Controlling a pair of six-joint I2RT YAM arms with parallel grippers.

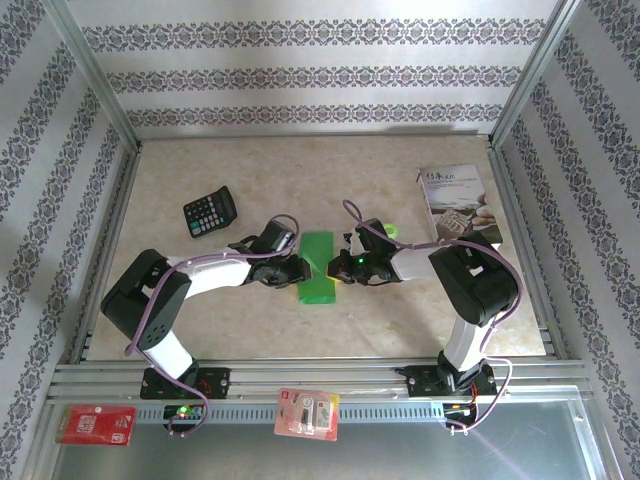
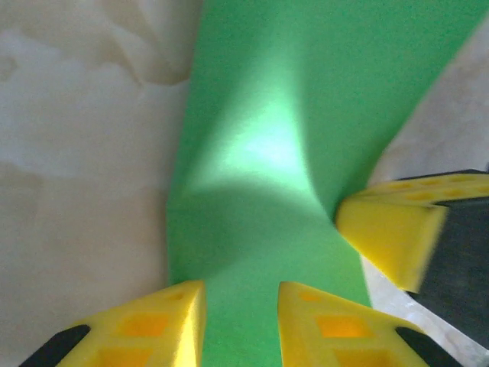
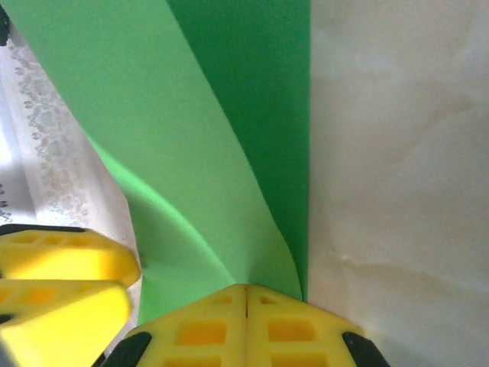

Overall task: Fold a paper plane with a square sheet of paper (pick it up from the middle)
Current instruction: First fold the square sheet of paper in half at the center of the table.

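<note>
A pale, marble-patterned worktop (image 1: 250, 170) fills the bay, walled on three sides by striped floral wallpaper (image 1: 300, 75). A white printed booklet (image 1: 455, 205) lies at the far right, well apart from the work. On the metal ledge (image 1: 400, 440) in front of the arm bases lie a red flat packet (image 1: 95, 424) and a pinkish blister packet (image 1: 307, 413). The thin, bright green square sheet of paper (image 1: 320, 262), folded to a narrow strip, lies at the worktop's centre between the two wrists. A black calculator (image 1: 210, 213) sits far left of it. A small green disc (image 1: 390, 230) rests just behind the right wrist, clear of the sheet.

The left arm (image 1: 210, 278) rises from its base to a raised elbow, then reaches low to the right. The right arm (image 1: 470, 285) mirrors it, reaching left. Both meet at the strip's near half from opposite sides.

The left jaws stand partly apart, yellow fingers (image 2: 145, 329) either side of a gap where green paper shows; whether they touch it I cannot tell. The right jaws are closed, yellow fingers (image 3: 199, 332) pressed together on the paper's edge, where a lighter flap lifts and curls over the darker layer lying flat.
</note>
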